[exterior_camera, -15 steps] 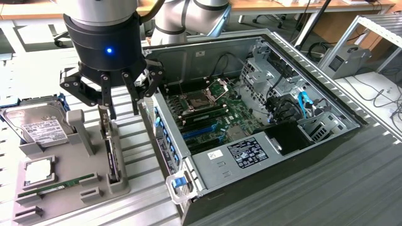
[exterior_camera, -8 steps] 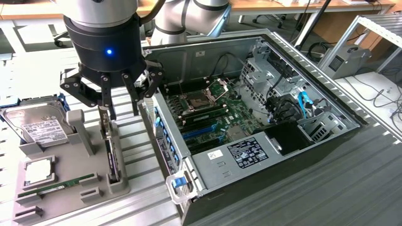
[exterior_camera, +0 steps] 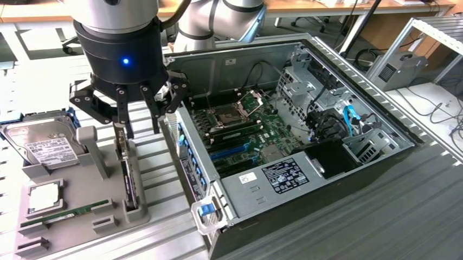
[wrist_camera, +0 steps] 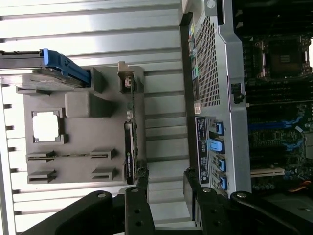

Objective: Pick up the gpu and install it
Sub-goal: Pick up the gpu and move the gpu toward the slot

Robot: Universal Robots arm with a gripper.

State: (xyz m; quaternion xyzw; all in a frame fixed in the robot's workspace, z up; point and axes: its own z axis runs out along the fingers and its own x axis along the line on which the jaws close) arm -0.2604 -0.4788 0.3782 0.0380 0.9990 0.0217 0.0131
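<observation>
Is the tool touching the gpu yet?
Cannot tell. In the exterior view the open tool hangs over one end of the gpu, one finger overlapping it; the wrist view shows no plain gap either.

Silver-grey arm (exterior_camera: 211, 20) with a black wrist housing (exterior_camera: 116, 46), blue light (exterior_camera: 125, 61) and black linked fingers (exterior_camera: 125, 116).

Open room above the upright graphics card (exterior_camera: 129, 181); a gray post (exterior_camera: 92, 147) and the computer case (exterior_camera: 190, 162) flank it closely
</observation>
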